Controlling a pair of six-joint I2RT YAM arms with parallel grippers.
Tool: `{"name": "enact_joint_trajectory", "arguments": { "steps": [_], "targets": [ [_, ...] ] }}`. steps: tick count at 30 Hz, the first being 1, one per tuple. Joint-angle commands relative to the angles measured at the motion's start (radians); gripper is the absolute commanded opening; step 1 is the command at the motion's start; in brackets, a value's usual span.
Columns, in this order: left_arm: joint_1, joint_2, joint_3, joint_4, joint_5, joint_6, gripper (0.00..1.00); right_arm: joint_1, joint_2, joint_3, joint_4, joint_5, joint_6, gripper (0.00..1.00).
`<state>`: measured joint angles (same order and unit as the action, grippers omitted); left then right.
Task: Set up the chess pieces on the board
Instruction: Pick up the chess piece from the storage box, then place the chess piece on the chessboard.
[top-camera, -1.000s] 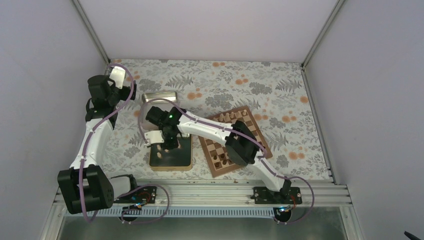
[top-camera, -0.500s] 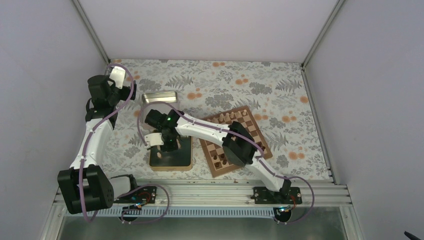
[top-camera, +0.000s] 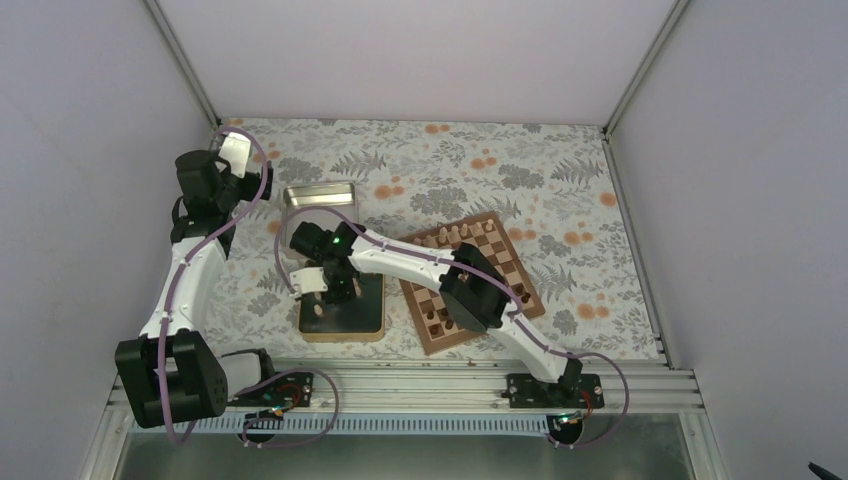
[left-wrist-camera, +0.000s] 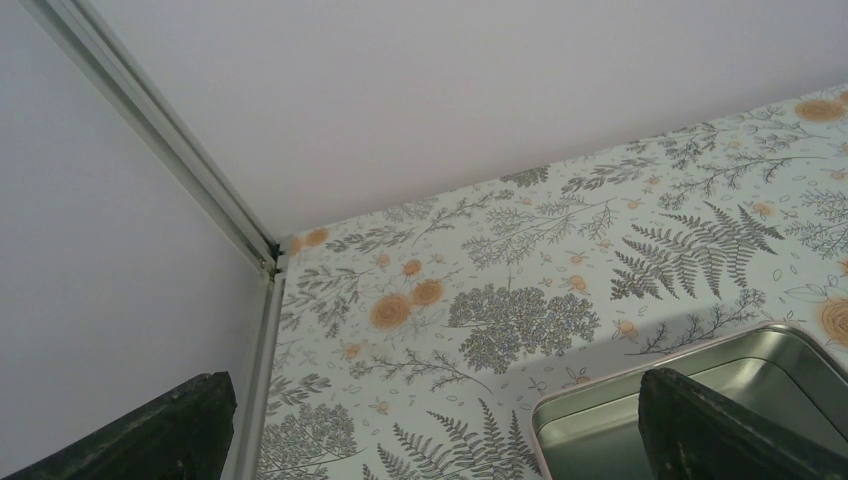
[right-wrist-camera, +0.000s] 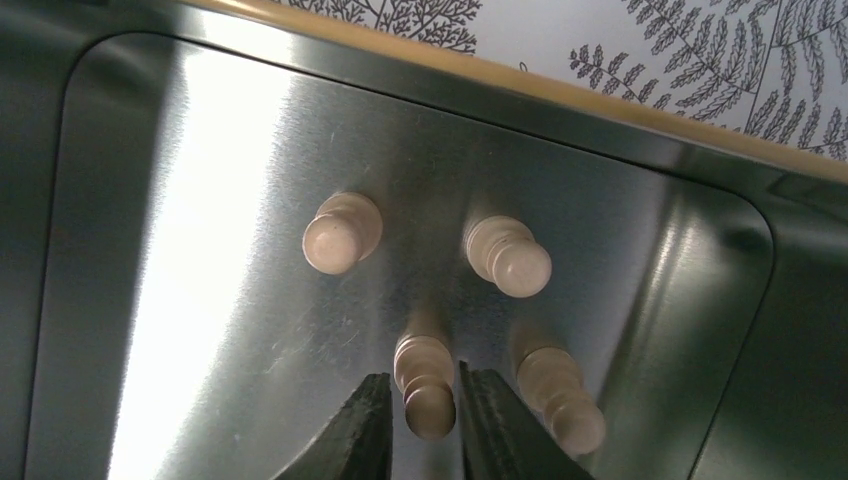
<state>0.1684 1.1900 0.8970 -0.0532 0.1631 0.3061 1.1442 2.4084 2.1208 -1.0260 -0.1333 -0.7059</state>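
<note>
The right arm (top-camera: 420, 262) reaches far over to its left side and bends down into a tin (top-camera: 366, 326) with a gold edge. The right end effector (right-wrist-camera: 424, 374) points down at the shiny tin floor. Its two fingers (right-wrist-camera: 368, 425) sit close on both sides of one pale piece (right-wrist-camera: 428, 400) that stands upright. I cannot tell if they squeeze it or just sit beside it.

There are at least four pale chess pieces in this tin. One is between the fingers, one (right-wrist-camera: 560, 398) is just to the right of the end effector, and two more (right-wrist-camera: 342, 232) stand a bit ahead of it.

The board (top-camera: 510, 265) lies on the surface (top-camera: 500, 170) to the right of the right end effector, under the arm's elbow. Small pieces stand on it, too tiny to count.

The left arm (top-camera: 185, 285) stands tall by the left wall. The left end effector (left-wrist-camera: 435, 378) is spread wide and holds nothing. A second tin (left-wrist-camera: 760, 355), silver, lies just under its right finger.

That makes two arms, two tins, one board.
</note>
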Motion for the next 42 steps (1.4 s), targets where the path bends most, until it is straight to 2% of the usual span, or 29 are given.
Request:
{"name": "enact_joint_trajectory", "arguments": {
  "steps": [1,7,11,18,23,31,36,42],
  "targets": [
    [0.006,-0.012,-0.005,0.019,0.019,0.002,1.00,0.000,0.021,0.005,0.010,0.013,0.006,0.16],
    [0.006,-0.010,-0.006,0.019,0.022,0.005,1.00,-0.001,0.022,0.007,0.006,0.018,0.005,0.05],
    [0.006,-0.013,-0.005,0.018,0.021,0.004,1.00,-0.003,-0.003,0.007,-0.009,0.021,0.003,0.04],
    [0.006,-0.010,-0.002,0.018,0.018,0.004,1.00,-0.049,-0.179,-0.047,-0.052,0.022,0.014,0.04],
    [0.006,-0.011,-0.001,0.018,0.014,0.004,1.00,-0.144,-0.336,-0.170,-0.065,0.040,0.022,0.04],
    [0.008,-0.009,0.002,0.016,0.015,0.005,1.00,-0.383,-0.531,-0.408,-0.043,0.019,0.015,0.04],
    [0.007,-0.006,0.003,0.015,0.014,0.004,1.00,-0.480,-0.576,-0.543,-0.003,0.011,-0.002,0.04],
    [0.007,-0.006,0.005,0.013,0.011,0.004,1.00,-0.529,-0.554,-0.592,0.015,-0.008,-0.018,0.04]
  ]
}}
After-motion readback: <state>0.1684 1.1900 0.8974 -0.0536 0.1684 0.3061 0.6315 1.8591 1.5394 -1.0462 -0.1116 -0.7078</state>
